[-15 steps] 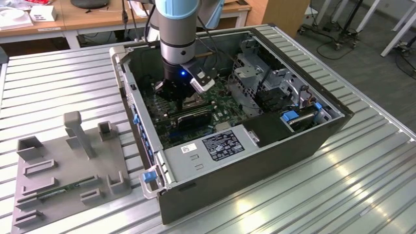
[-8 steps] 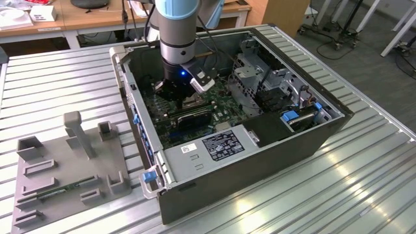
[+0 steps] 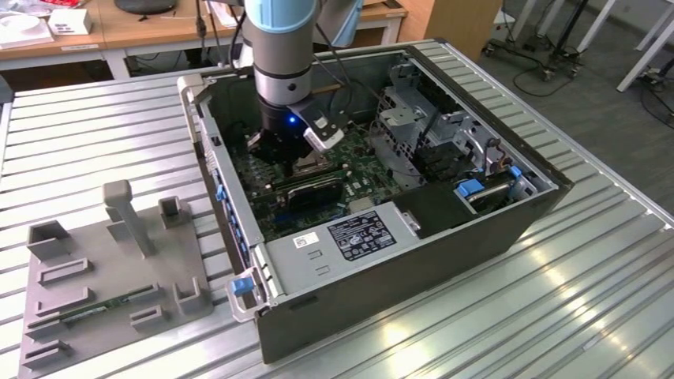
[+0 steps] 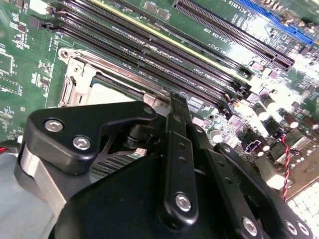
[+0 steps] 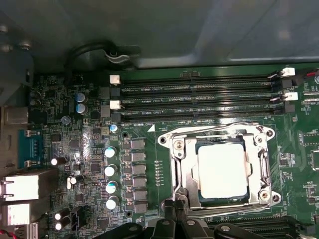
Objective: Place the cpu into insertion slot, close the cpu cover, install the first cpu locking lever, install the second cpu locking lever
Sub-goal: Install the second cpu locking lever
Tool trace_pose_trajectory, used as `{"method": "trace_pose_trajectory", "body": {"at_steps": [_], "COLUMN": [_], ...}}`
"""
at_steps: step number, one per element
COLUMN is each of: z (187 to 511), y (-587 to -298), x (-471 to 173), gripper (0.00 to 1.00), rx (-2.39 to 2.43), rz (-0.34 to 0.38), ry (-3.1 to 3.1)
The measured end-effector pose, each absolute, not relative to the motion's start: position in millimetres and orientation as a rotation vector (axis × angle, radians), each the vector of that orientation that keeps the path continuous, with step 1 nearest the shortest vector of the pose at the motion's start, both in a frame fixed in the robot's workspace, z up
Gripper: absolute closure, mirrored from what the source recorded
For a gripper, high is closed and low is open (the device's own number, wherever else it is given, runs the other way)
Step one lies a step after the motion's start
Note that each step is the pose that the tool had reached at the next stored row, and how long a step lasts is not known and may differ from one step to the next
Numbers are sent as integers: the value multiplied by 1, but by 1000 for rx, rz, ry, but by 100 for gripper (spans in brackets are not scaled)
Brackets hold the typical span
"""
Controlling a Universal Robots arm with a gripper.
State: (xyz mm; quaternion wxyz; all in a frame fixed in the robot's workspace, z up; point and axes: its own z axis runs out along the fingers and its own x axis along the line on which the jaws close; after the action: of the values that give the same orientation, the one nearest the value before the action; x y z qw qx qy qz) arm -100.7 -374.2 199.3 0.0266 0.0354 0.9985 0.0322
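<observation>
The cpu (image 5: 222,172), a flat square chip with a pale metal top, lies in the insertion slot (image 5: 175,193) on the green board. The cpu cover (image 5: 181,162), a thin metal frame, lies flat around the chip. A thin wire lever (image 5: 214,130) runs along the socket edge nearest the memory slots. My gripper (image 5: 174,211) is shut, its tips together at the socket's corner, holding nothing I can see. In the second wrist view the gripper (image 4: 177,104) reaches just over the cpu cover (image 4: 75,82), beside the bright cpu (image 4: 107,92). The exterior view has the gripper (image 3: 280,150) deep inside the open computer case (image 3: 421,260).
Long black memory slots (image 5: 199,102) run beside the socket, and a row of upright capacitors (image 5: 110,169) stands on its other side. Case walls, a drive cage (image 3: 421,126) and a power supply (image 3: 358,233) hem in the arm. A grey fixture tray (image 3: 110,276) lies at the exterior view's left.
</observation>
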Motion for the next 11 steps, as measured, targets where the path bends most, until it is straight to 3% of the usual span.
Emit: {"method": "trace_pose_trajectory", "body": {"at_steps": [11], "z": [197], "y": [-374], "x": [-105], "gripper": [90], "rx": [108], "rz": [113], "ry": [3068]}}
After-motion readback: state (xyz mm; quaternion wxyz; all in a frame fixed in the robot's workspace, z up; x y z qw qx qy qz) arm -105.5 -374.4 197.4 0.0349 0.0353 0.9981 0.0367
